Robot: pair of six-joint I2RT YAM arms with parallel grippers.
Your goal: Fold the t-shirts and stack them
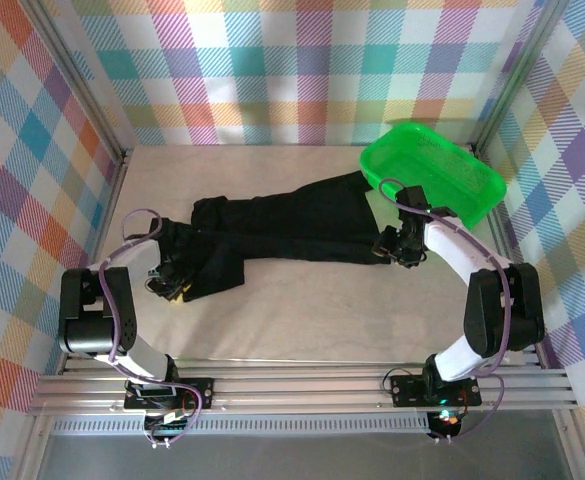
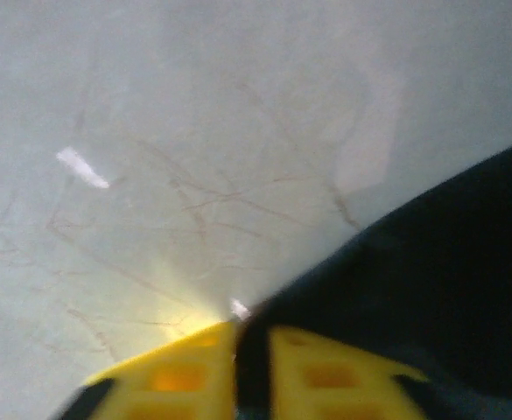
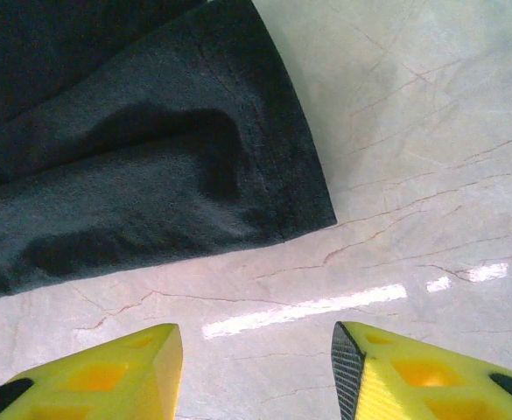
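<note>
A black t-shirt lies stretched across the table's middle, bunched at its left end. My left gripper sits at that left end, and in the left wrist view its yellow fingers are shut on a fold of the black t-shirt. My right gripper hovers at the shirt's right end. In the right wrist view it is open over bare table, with the hemmed edge of the t-shirt just beyond the fingertips, not touching.
A bright green mesh basket stands at the back right, tilted near the right arm. The pale marbled tabletop stretches in front of the shirt. Plaid walls enclose the table on three sides.
</note>
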